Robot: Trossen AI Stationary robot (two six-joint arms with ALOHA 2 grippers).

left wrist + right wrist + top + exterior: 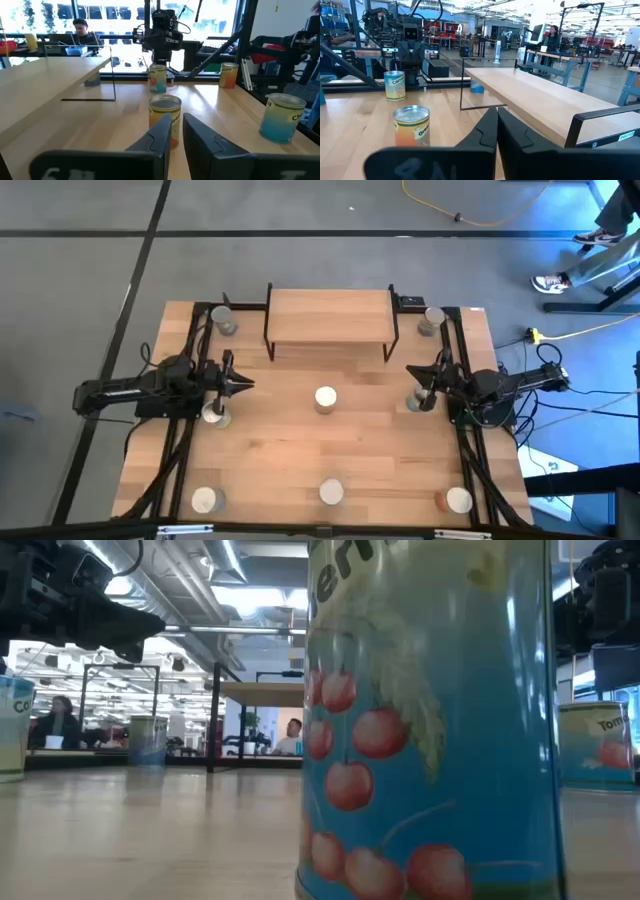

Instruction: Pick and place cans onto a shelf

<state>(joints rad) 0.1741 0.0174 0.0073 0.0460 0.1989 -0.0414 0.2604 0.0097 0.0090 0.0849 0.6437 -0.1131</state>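
Eight cans stand upright on the tabletop: the centre can (326,398), one at each far corner (224,320) (432,318), one by each arm (214,414) (416,400), and three along the near edge (204,500) (331,492) (458,500). The light-wood shelf (330,315) stands on black legs at the far middle, with nothing on its board. My left gripper (246,383) hovers left of the centre can, shut but for a narrow slit (176,122), and empty. My right gripper (410,372) hovers right of that can, shut (497,114) and empty.
Black rails (190,430) run along the table's left and right sides under the arms. In the low view, the blue cherry can (430,720) fills the foreground and hides the table's middle. People sit in the room beyond the table (82,30).
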